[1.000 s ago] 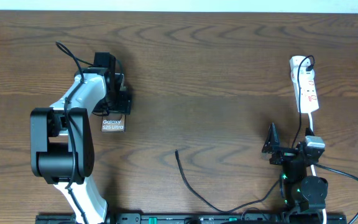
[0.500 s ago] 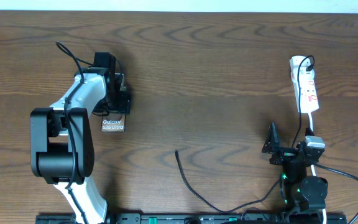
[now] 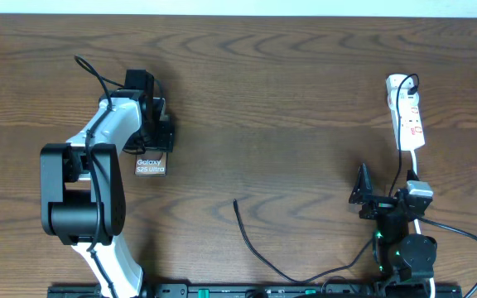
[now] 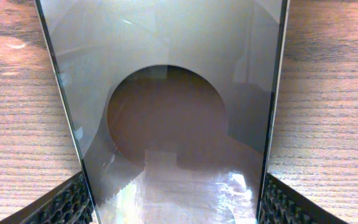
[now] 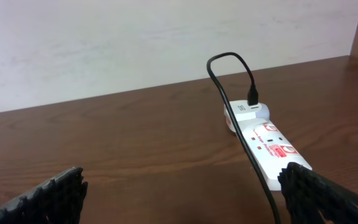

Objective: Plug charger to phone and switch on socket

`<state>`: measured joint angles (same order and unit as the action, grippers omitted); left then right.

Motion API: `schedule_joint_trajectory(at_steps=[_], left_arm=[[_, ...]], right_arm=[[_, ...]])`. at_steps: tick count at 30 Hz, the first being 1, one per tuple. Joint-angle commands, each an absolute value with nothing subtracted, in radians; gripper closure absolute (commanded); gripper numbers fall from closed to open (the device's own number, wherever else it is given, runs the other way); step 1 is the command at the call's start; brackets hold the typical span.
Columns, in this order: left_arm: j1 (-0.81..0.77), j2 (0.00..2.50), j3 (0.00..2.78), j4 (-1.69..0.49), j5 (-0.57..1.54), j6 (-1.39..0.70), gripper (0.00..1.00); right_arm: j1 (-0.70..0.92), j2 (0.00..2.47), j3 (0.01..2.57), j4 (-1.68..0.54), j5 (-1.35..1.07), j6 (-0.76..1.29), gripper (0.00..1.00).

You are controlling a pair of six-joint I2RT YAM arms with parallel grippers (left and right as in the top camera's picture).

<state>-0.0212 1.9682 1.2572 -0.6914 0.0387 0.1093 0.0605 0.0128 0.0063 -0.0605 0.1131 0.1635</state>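
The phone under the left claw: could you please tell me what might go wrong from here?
1. The left claw straddles the glossy phone by its edges; it might slip or twist if lifted.
2. The charger lies loose, its free end apart from the open right claw; the thin cable may be hard to pinch.
3. The charger is plugged into the socket; pulling could drag the strip.

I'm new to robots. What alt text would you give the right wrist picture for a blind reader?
A white power strip with red markings lies on a brown wooden table, a thin black cable plugged into its far end. The right gripper is open, its dark fingertips at the bottom corners; a pale wall is behind.
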Motion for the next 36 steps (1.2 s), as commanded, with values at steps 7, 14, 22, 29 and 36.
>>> schedule_joint_trajectory(at_steps=[7, 14, 22, 29, 36], left_arm=[[-0.016, 2.014, 1.246, -0.698, 0.007, 0.123, 0.3], [-0.016, 2.014, 1.246, -0.698, 0.007, 0.123, 0.3], [-0.016, 2.014, 1.245, -0.698, 0.007, 0.123, 0.31], [-0.016, 2.014, 1.246, -0.698, 0.007, 0.123, 0.35], [-0.016, 2.014, 1.245, -0.698, 0.007, 0.123, 0.37]], right_arm=[[0.065, 0.007, 0.006, -0.064, 0.125, 0.149, 0.01], [0.065, 0.007, 0.006, -0.064, 0.125, 0.149, 0.01], [0.065, 0.007, 0.006, -0.064, 0.125, 0.148, 0.01], [0.065, 0.007, 0.006, -0.064, 0.125, 0.149, 0.01], [0.065, 0.007, 0.006, -0.064, 0.125, 0.149, 0.01]])
